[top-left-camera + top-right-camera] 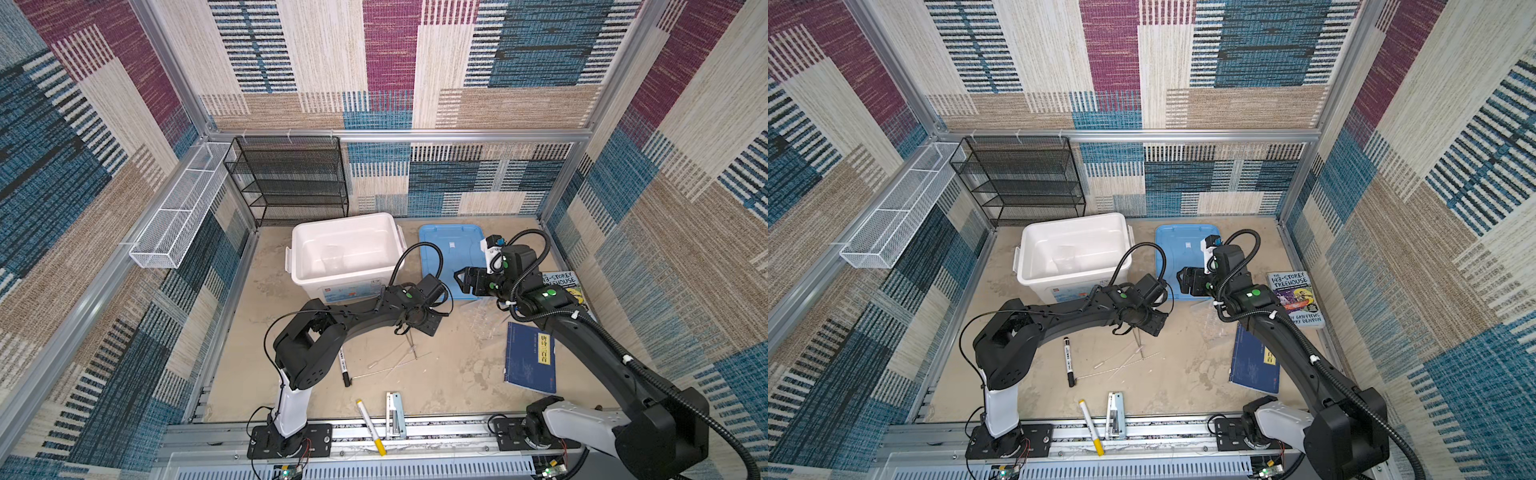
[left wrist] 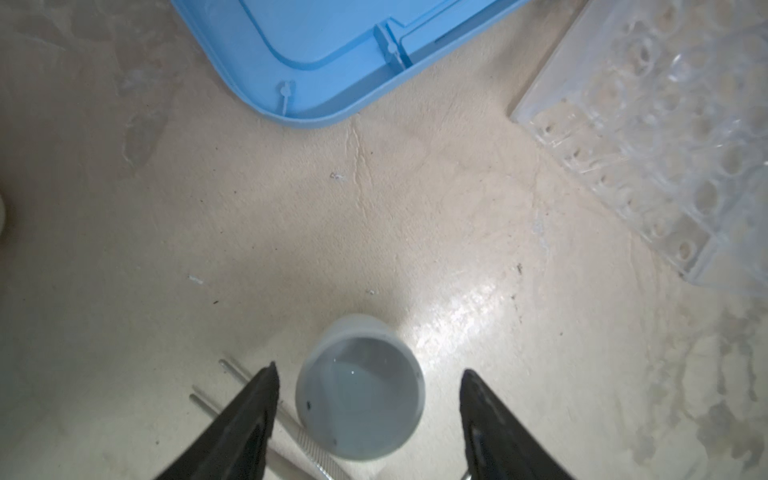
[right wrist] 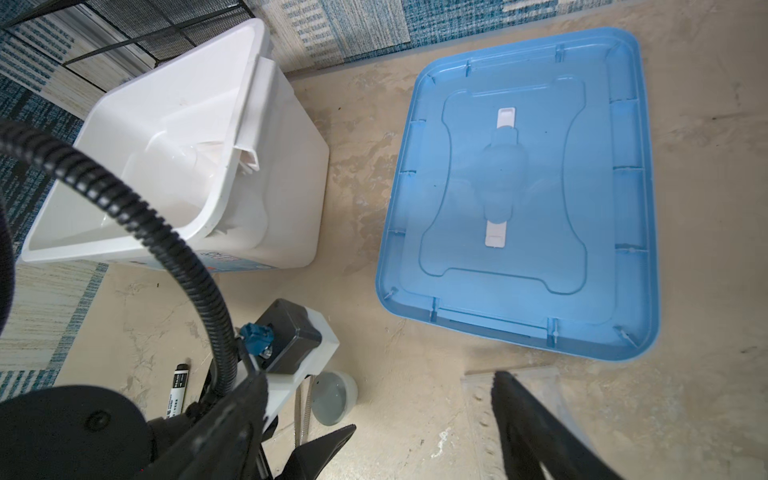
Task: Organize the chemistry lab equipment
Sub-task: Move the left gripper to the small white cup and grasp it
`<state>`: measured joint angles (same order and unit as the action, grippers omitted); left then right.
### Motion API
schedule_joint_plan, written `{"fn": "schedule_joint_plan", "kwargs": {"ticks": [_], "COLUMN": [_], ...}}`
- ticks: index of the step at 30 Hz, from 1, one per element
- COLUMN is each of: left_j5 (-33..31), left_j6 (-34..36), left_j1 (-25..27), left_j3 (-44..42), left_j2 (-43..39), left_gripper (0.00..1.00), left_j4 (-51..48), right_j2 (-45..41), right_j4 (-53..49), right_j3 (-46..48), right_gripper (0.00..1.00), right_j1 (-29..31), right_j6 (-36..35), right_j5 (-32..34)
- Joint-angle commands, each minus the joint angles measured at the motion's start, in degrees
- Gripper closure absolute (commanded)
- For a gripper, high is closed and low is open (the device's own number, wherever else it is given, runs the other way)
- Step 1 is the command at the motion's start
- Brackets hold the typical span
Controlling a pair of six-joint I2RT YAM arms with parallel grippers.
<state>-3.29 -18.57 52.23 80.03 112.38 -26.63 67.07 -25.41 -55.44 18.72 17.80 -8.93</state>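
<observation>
Your left hand (image 2: 370,370) straddled the small white round dish (image 2: 359,395), open — your right hand (image 3: 426,400) hung open near the clear plastic tube rack (image 2: 648,137).

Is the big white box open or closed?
Open. The white box has no lid on it, and both top views look straight down inside. Its blue lid lies flat beside it.

Left arm (image 1: 357,316) and right arm (image 1: 590,336) were black and jointed, white lower link (image 1: 291,409) on each, screwed black base plates (image 1: 266,436), green round dots (image 1: 408,295) marked the joints, ribbed black hose (image 3: 166,249) trailed from both, left gripper (image 2: 370,368) and right gripper (image 3: 426,399) had tapered matte-black jaws.
</observation>
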Motion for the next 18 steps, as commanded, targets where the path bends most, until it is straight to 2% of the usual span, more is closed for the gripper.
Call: {"fn": "schedule_joint_plan", "kwargs": {"ticks": [1,6,9,11,16,18], "left_j5": [-3.99,-3.59,-4.22,-4.28,-4.19,-4.09], "left_j6": [-1.64,-2.37,-2.83,-2.75,-2.66,-2.88], "left_j1": [0.24,0.25,0.55,0.69,0.84,0.82], "left_j3": [1.68,3.08,3.4,3.29,3.36,3.25], "left_j2": [1.69,3.73,4.0,3.68,3.81,3.63], "left_gripper": [0.31,0.39,0.4,0.46,0.47,0.52], "left_j4": [-1.74,-2.52,-3.42,-3.41,-3.47,-3.27], "right_j2": [-0.86,-1.4,-1.89,-1.87,-1.36,-1.41], "right_j4": [0.5,0.36,0.69,0.95,1.65,1.77], "right_j3": [0.32,0.7,1.37,1.8,2.52,2.69], "right_gripper": [0.15,0.15,0.16,0.16,0.17,0.18], "right_j1": [0.0,0.0,0.05,0.0,0.01,0.03], "right_j6": [0.45,0.69,0.99,1.29,1.87,2.2], "right_j5": [1.73,1.52,1.42,1.19,0.03,-0.31]}}
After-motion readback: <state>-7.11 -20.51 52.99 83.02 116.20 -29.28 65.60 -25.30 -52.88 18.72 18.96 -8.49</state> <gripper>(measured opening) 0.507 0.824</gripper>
